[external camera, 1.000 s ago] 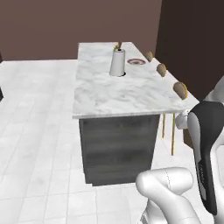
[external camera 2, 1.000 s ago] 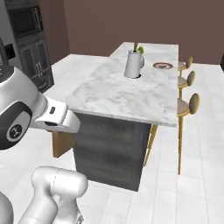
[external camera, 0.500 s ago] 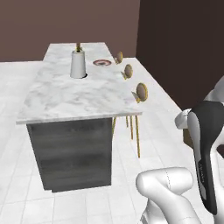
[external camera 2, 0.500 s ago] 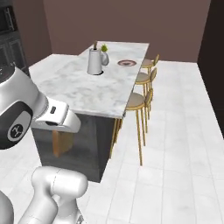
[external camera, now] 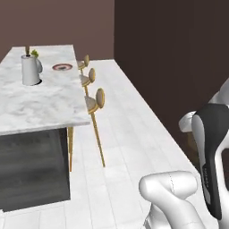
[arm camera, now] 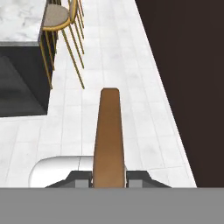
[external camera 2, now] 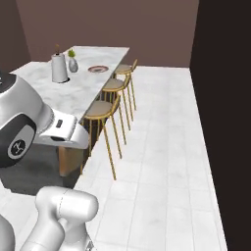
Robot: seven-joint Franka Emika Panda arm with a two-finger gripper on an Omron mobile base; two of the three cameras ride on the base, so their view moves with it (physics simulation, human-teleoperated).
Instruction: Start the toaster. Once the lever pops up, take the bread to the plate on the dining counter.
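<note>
Hand view: bread (arm camera: 109,135) between jaws

My tool (arm camera: 109,178) is showing dark grey tips around a brown slice of bread (arm camera: 109,131), its edge a warm toast shade. The surface (external camera: 40,103) is wearing white marble veined in pale grey over a dark grey base. On it the plate (external camera: 62,67) is showing a dark rim and a reddish-and-white centre, and the jug (external camera: 31,69) is looking light grey. The stools (external camera 2: 100,109) are carrying tan seats on gold legs. The floor (external camera 2: 166,162) is gleaming in white tiles against a brown wall (external camera: 58,22).
</note>
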